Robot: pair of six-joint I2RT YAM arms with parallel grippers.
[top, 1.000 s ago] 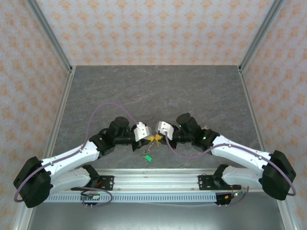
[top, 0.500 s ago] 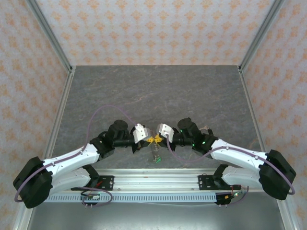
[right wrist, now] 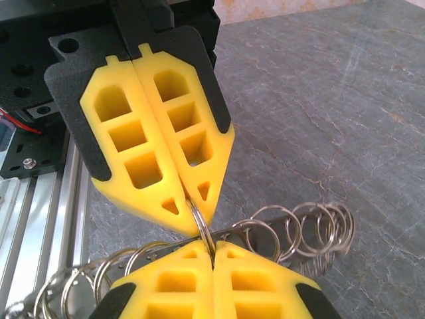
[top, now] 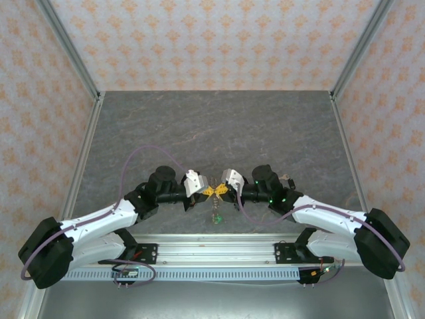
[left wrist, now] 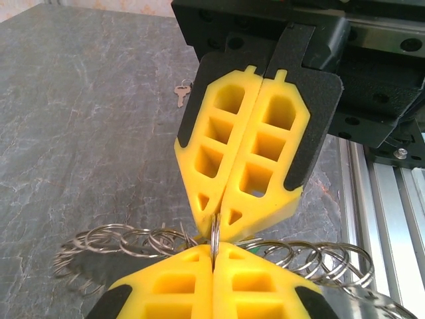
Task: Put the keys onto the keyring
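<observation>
Over the grey table [top: 219, 126], the left arm [top: 99, 222] and right arm [top: 325, 216] are meeting tip to tip at the middle of its near edge. The left gripper [top: 208, 192] and right gripper [top: 220, 191] are both clenching, each pinching the same loop of the keyring [left wrist: 133, 240], whose coiled wire is sagging out to the far and near sides of them. With two closed grips crowding one thin loop, either arm pulling away is risking a stretched or twisted coil. The wire could also be slipping off the smooth yellow fingertips [right wrist: 154, 198] and dropping. No opening is showing for threading, so forcing a key on could be bending the wire. A silver key [left wrist: 181, 92] is lying flat on the table, well apart. A green-headed key [top: 216, 215] is sitting just near of the grippers, and I cannot tell whether it is hanging or lying.
</observation>
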